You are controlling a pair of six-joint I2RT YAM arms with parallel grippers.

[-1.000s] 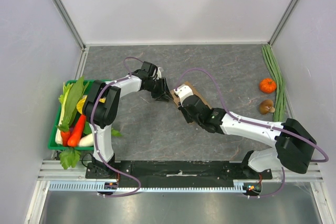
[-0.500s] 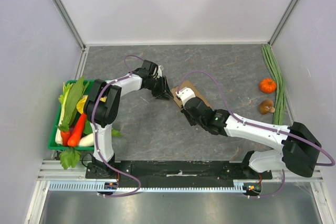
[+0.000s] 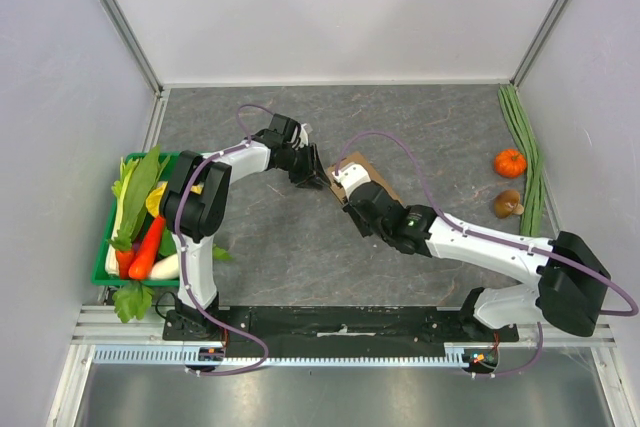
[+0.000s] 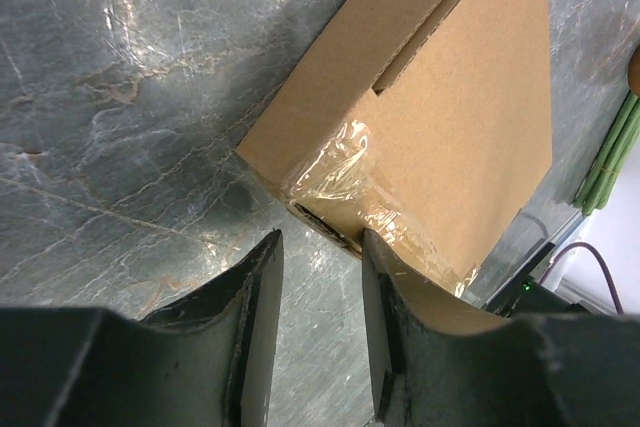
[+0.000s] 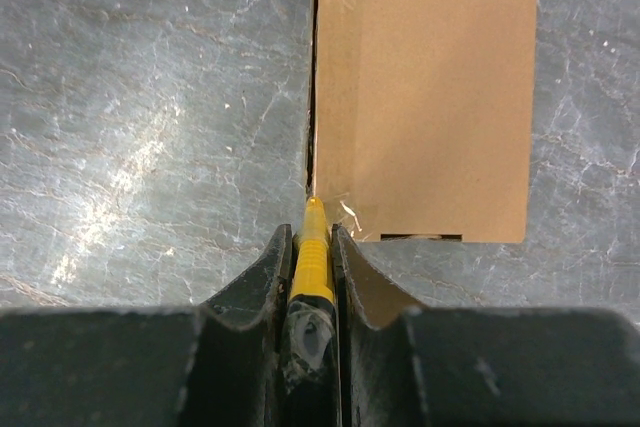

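Observation:
A flat brown cardboard box (image 3: 365,169) with clear tape on its seams lies mid-table. My right gripper (image 3: 345,187) is shut on a yellow cutter (image 5: 312,257). The cutter's tip rests at the box's (image 5: 430,97) near-left corner, on the seam along its left edge. In the right wrist view the gripper (image 5: 311,234) sits just short of that corner. My left gripper (image 3: 313,177) is open at the box's left side. In its wrist view bare table shows between its jaws (image 4: 320,242), and the right fingertip (image 4: 375,247) is against the taped edge of the box (image 4: 440,117).
A green basket (image 3: 100,269) full of vegetables, including a carrot (image 3: 147,247) and leafy greens, stands at the left edge. Long green beans (image 3: 525,142), a small orange pumpkin (image 3: 510,162) and a brown mushroom (image 3: 508,204) lie at the right wall.
The right arm's elbow has swung outward to the right, and its gripper with the cutter has shifted slightly at the box's corner. The left arm and the box have stayed put.

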